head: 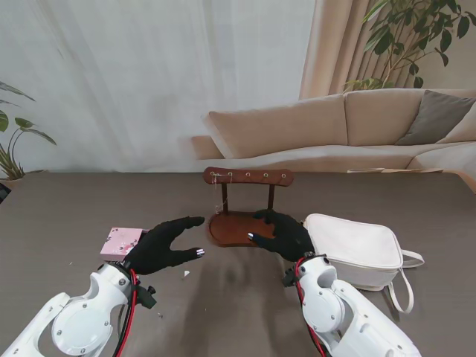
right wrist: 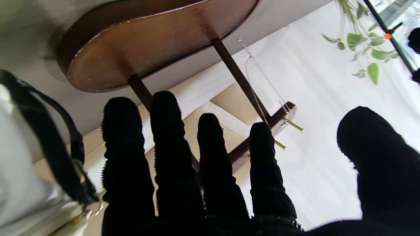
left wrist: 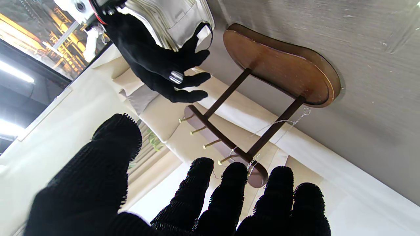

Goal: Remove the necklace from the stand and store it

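Necklace hangs from the left end of the stand, frame centre, chain dropping straight toward the base. Our left hand, fingers spread and empty, sits lower left of it, nearer than our right hand, also spread, over the base's right edge. Pink box beside left hand.

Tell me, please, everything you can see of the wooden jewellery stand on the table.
The jewellery stand looks like dark brown wood: an oval base flat on the grey table, two thin upright posts, and a crossbar on top carrying a row of small brass pegs. It stands upright between the two robot hands. A thin silvery necklace hangs from the crossbar at its left end, beside the left post. The right robot hand is over the right end of the base; it is not touching the base. The left robot hand is apart from it.
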Controlling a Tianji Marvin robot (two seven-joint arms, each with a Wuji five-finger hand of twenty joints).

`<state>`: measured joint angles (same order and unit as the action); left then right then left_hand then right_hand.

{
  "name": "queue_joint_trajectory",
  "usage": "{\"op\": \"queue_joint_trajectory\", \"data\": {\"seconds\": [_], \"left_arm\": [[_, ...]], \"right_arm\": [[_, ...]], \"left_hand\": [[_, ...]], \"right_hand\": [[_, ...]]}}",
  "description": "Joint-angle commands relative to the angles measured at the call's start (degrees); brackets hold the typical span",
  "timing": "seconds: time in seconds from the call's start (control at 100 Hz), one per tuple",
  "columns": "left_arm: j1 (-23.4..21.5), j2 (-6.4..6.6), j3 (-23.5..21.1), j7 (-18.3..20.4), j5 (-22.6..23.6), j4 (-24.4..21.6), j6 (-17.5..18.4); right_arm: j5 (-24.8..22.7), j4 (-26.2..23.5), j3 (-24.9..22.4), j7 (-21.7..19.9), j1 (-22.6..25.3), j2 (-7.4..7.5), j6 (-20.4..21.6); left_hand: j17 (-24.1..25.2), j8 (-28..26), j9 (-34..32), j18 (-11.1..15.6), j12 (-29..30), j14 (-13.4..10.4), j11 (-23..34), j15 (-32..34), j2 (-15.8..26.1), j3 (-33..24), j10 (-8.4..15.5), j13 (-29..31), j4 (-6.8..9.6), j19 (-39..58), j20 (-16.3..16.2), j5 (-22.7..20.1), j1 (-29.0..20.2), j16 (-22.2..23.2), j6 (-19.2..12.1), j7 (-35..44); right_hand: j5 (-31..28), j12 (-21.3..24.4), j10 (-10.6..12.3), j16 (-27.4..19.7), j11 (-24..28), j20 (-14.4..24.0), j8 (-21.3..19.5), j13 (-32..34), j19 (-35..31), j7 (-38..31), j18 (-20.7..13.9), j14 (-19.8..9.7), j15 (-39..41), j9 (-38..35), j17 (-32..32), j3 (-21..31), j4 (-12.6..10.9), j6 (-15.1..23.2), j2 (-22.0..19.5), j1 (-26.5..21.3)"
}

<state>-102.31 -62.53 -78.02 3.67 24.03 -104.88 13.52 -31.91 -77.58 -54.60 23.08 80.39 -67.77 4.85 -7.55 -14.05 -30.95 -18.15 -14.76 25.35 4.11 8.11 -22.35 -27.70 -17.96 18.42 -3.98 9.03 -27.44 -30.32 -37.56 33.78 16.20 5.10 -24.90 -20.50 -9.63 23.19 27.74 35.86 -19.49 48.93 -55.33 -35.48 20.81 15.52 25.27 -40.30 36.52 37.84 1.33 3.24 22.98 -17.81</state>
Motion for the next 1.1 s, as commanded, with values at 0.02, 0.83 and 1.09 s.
{"op": "queue_joint_trajectory", "data": {"seconds": [0.02,0.83,1.09], "left_arm": [[-0.3,-0.25,-0.2,0.9,0.0,-0.5,0.1],[-1.5,-0.39,-1.3,0.2,0.3,-1.2,0.7],[-1.5,-0.33,-1.4,0.4,0.3,-1.2,0.9]], "right_arm": [[1.4,0.3,1.6,-1.7,-2.2,-1.73,-1.2],[8.7,14.5,14.8,-1.5,-16.8,-8.02,-13.4],[11.7,18.7,16.8,-1.0,-20.2,-10.48,-15.2]], "left_hand": [[0.4,0.1,-1.2,0.6,-0.2,1.3,-0.3,-0.9,1.6,1.4,0.0,0.5,-0.04,0.9,-0.6,-1.1,-0.3,-0.4,-0.8,0.1],[0.5,0.1,-1.4,0.6,-0.2,1.5,-0.3,-1.0,2.0,2.1,0.0,0.6,0.08,0.9,-0.7,-1.2,-0.5,-1.0,-0.8,0.1],[0.5,0.1,-1.4,0.6,-0.2,1.4,-0.4,-1.0,2.1,2.3,0.1,0.6,0.11,0.9,-0.7,-1.2,-0.4,-1.2,-1.0,0.1]], "right_hand": [[2.5,-0.6,1.0,1.2,1.0,1.3,1.1,3.1,-5.4,-1.2,1.3,0.0,2.5,-1.6,-10.1,-0.4,-0.6,1.8,0.5,0.6],[12.6,-0.7,0.9,2.8,2.6,-1.7,5.6,7.1,-13.1,-1.9,1.7,0.9,7.7,-5.8,-7.2,-0.8,-0.8,-2.5,-0.2,0.5],[17.8,-0.5,1.1,2.8,3.0,-2.3,6.5,7.2,-13.4,-2.9,1.8,1.1,7.8,-5.9,-7.4,-1.1,-0.8,-4.8,-0.5,0.0]]}}
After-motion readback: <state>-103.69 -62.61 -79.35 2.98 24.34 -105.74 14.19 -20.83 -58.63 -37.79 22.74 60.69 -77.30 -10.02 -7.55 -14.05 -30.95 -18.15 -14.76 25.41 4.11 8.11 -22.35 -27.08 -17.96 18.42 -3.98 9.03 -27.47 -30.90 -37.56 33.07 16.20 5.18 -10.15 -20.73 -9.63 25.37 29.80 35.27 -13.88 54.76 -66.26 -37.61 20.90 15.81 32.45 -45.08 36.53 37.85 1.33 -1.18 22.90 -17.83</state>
